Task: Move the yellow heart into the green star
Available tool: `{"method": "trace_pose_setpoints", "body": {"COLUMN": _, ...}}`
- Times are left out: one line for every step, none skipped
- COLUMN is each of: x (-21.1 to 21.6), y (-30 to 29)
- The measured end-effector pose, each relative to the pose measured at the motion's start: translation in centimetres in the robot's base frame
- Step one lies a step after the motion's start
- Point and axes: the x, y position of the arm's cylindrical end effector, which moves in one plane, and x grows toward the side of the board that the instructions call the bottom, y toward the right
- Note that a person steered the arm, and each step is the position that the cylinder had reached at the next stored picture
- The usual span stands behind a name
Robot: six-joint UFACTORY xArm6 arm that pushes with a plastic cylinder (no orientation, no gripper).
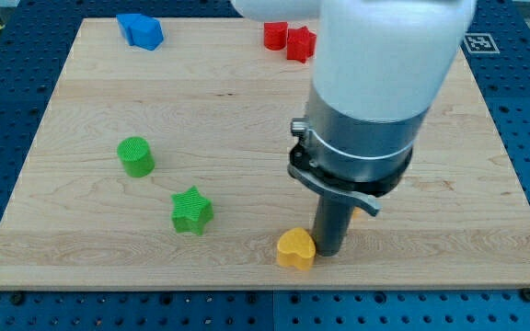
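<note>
The yellow heart (295, 249) lies near the board's bottom edge, right of centre. The green star (191, 211) lies to its left and slightly higher, with a gap of bare wood between them. My tip (329, 252) rests on the board right against the heart's right side. The rod rises from there into the large grey and white arm body that fills the view's upper right.
A green cylinder (136, 156) stands up and left of the star. Two blue blocks (140, 30) sit at the top left. Two red blocks (289, 39) sit at the top centre, partly beside the arm. The wooden board (81, 239) ends just below the heart.
</note>
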Motion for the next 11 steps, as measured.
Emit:
{"method": "trace_pose_setpoints", "body": {"x": 0.1, "y": -0.1}}
{"method": "trace_pose_setpoints", "body": {"x": 1.8, "y": 0.9}}
{"method": "trace_pose_setpoints", "body": {"x": 2.8, "y": 0.6}}
{"method": "trace_pose_setpoints", "body": {"x": 2.2, "y": 0.5}}
{"method": "trace_pose_setpoints", "body": {"x": 2.1, "y": 1.3}}
{"method": "trace_pose_setpoints", "body": {"x": 2.0, "y": 1.3}}
{"method": "trace_pose_setpoints", "body": {"x": 1.8, "y": 0.5}}
{"method": "trace_pose_setpoints", "body": {"x": 1.8, "y": -2.8}}
{"method": "trace_pose_setpoints", "body": {"x": 1.8, "y": -7.1}}
{"method": "trace_pose_setpoints", "body": {"x": 1.9, "y": -8.3}}
{"method": "trace_pose_setpoints", "body": {"x": 2.1, "y": -7.4}}
